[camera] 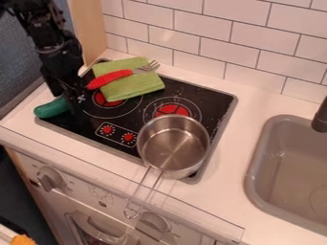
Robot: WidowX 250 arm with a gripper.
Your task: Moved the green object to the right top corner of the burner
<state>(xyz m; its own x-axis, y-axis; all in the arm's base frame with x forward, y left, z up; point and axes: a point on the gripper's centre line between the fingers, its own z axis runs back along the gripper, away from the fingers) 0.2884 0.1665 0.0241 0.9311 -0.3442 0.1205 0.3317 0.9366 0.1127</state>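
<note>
The black gripper [69,99] hangs down over the left edge of the burner [198,92]. Right at it lies a dark green, rounded, elongated object [51,108], its left end sticking out past the stove's left edge and its right end hidden behind the gripper. A light green cloth [137,86] rests on the back left of the black cooktop, with a red-handled fork [112,78] across it.
A steel pot [174,146] stands at the stove's front right, its wire handle pointing toward the counter's front edge. To the right is a grey sink [256,167] with a dark faucet [321,117]. A tiled wall [223,48] runs behind the stove.
</note>
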